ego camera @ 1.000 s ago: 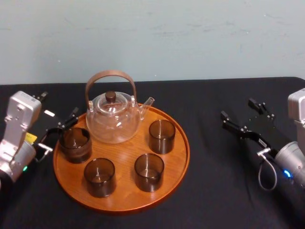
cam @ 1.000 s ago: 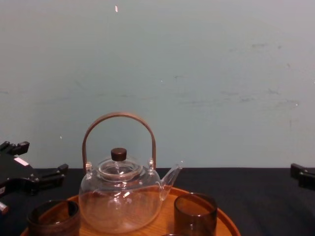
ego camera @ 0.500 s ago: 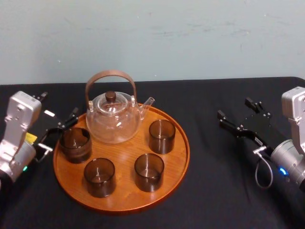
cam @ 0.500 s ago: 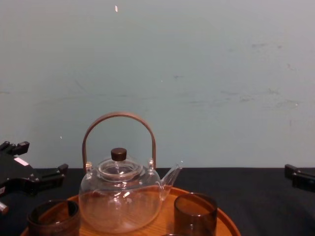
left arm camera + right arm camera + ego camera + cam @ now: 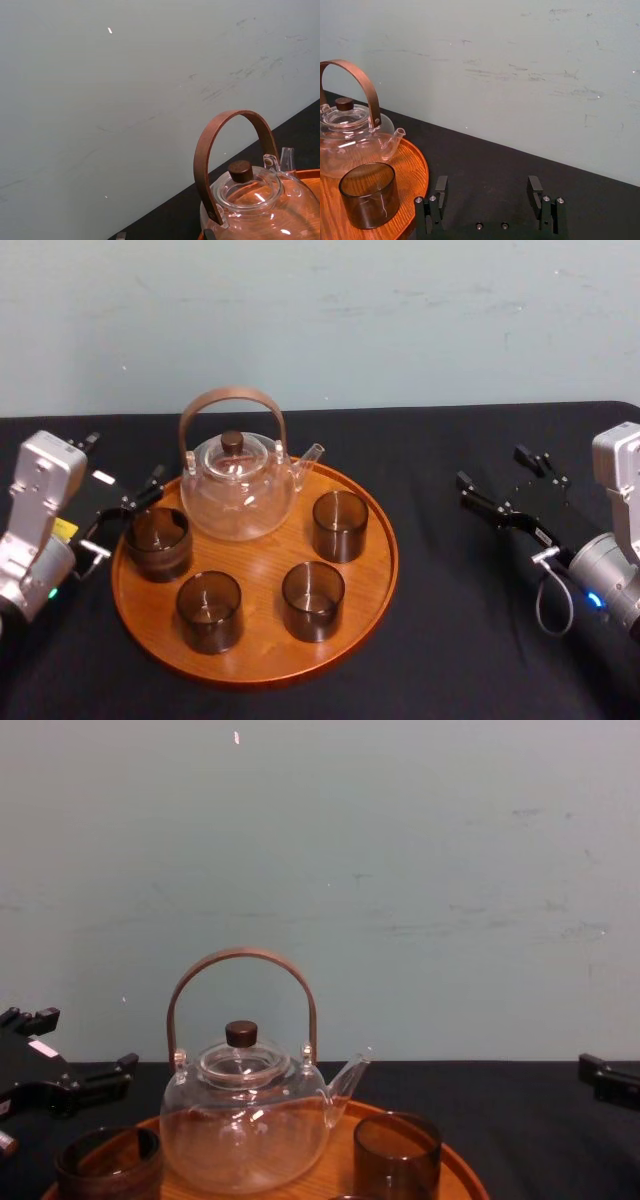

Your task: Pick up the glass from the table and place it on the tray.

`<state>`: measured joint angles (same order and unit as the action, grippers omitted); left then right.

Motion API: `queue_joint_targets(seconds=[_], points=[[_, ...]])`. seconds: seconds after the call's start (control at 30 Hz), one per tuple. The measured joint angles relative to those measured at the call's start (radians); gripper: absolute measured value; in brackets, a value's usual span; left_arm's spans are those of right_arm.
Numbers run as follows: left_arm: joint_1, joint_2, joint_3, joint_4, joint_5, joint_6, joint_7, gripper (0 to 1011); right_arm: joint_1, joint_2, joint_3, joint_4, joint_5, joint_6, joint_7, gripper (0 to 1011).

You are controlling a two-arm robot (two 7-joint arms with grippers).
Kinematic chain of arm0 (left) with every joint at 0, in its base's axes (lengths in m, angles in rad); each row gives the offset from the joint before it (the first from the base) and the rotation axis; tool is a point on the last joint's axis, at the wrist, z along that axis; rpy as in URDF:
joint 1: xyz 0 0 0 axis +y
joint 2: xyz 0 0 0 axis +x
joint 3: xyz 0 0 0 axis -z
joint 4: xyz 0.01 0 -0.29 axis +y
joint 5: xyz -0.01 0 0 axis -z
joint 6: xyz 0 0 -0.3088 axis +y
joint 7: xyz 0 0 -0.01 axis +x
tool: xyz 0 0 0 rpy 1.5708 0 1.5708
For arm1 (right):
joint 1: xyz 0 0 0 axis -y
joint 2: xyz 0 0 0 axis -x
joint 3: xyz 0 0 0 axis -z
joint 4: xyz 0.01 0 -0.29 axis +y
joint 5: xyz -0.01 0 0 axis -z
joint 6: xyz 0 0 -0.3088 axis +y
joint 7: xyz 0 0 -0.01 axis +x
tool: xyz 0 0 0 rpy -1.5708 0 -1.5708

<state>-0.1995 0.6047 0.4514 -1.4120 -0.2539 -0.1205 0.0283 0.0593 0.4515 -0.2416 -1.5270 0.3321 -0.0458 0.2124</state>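
We count 1 tray (image 5: 370, 570), 1 teapot (image 5: 238, 490) and 4 glasses, all standing on the tray. The glass (image 5: 158, 543) is upright at the tray's left edge. The others are the back-right glass (image 5: 339, 525), front-right glass (image 5: 312, 600) and front-left glass (image 5: 209, 611).

There are 2 grippers. The left gripper (image 5: 125, 457) is over the table (image 5: 430, 440) just beside the tray's left edge, fingers spread, holding nothing. We cannot tell if its nearer finger touches the glass. The right gripper (image 5: 493, 466) hangs near the table's right edge, well apart from the tray, also spread & empty.

Head view gives the whole tray. Chest view cuts it at the bottom, w/ the glass and back-right glass partly seen. Right wrist view has the teapot cut off at the side.
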Motion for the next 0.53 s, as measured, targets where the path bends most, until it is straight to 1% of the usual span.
queue_joint_targets(seconds=[0.53], points=[[0.000, 0.000, 0.000, 0.000, 0.000, 0.000, 0.000, 1001, -0.001, 0.001, 0.000, -0.002, 0.002, -0.001, 0.000, 1002]])
